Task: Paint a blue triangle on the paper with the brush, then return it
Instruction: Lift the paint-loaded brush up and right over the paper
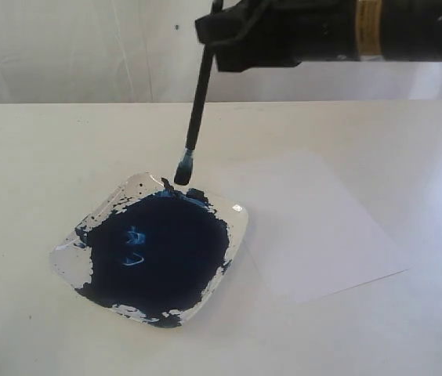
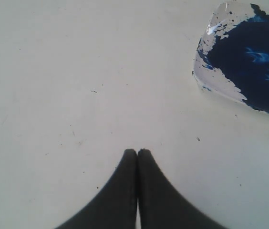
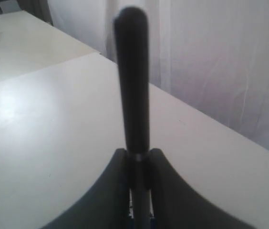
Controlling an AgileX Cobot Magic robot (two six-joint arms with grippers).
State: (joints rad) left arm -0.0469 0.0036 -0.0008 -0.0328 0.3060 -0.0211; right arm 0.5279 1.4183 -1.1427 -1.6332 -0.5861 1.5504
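Dish (image 1: 70, 252) of blue paint (image 1: 166, 251) beneath brush (image 1: 197, 102)

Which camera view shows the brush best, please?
The exterior view. There the brush shows almost whole: black handle, metal band and blue tip, at the paint dish's edge. The right wrist view shows only its blurred handle end, held in the right pincer. The left wrist view does not show it.
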